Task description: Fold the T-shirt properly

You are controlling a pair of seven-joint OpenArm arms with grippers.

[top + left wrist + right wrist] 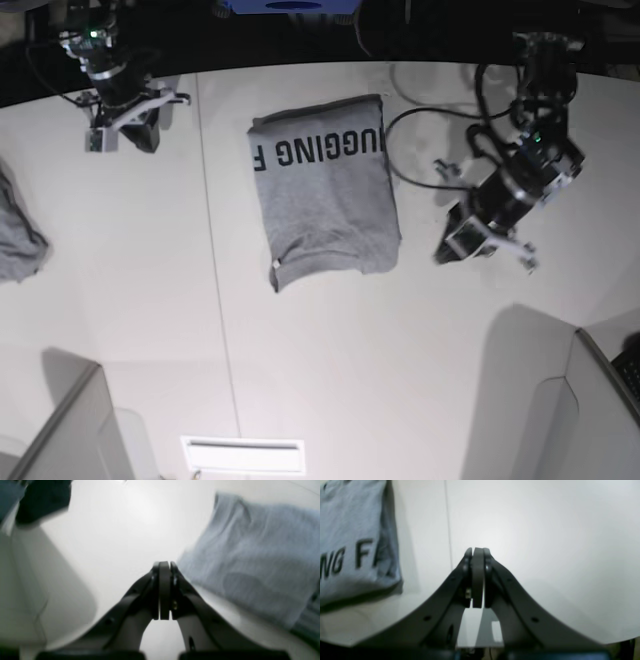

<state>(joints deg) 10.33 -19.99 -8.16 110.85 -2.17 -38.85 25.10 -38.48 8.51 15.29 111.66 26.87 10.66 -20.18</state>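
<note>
Bare table (330, 340) around T-shirt (325, 195)

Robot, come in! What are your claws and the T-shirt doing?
Left gripper shut, empty, beside the T-shirt. Right gripper shut, empty, over bare table. T-shirt folded, flat, lettering up. Black cable hangs from left arm near it, not touching.

I read black block letters "UGGING F" on the folded T-shirt (325, 195), lying off to the side of my left gripper (442, 250)
</note>
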